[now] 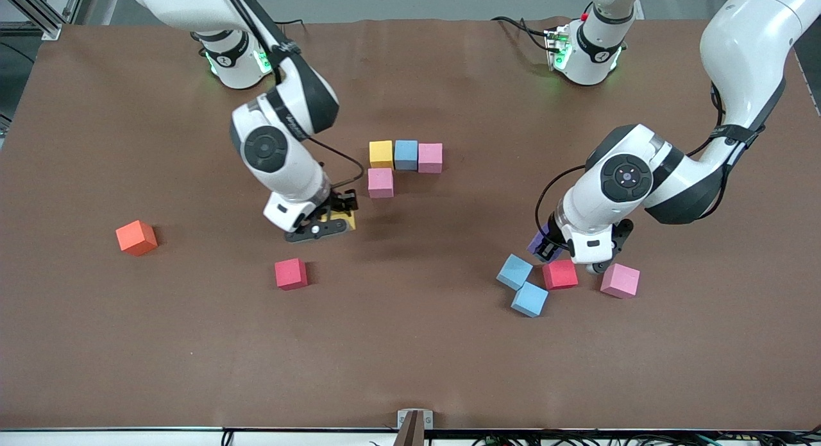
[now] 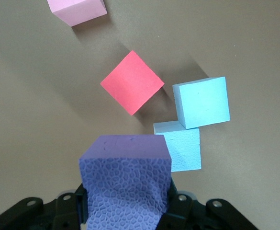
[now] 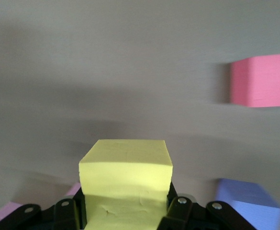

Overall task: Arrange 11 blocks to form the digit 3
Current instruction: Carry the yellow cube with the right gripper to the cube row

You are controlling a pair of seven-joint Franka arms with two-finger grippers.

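A partial figure lies mid-table: a yellow block [image 1: 381,154], a light blue block [image 1: 405,154] and a pink block [image 1: 430,158] in a row, with another pink block [image 1: 380,182] touching the yellow one. My right gripper [image 1: 335,219] is shut on a yellow block [image 3: 125,184], high over bare table beside that lone pink block. My left gripper [image 1: 550,246] is shut on a purple block [image 2: 125,182], over a loose cluster: two light blue blocks [image 1: 514,271] [image 1: 530,298], a red block [image 1: 560,274] and a pink block [image 1: 620,280].
A single red block [image 1: 291,273] sits nearer the front camera than my right gripper. An orange cube [image 1: 136,237] lies toward the right arm's end of the table. The brown mat [image 1: 410,356] covers the whole table.
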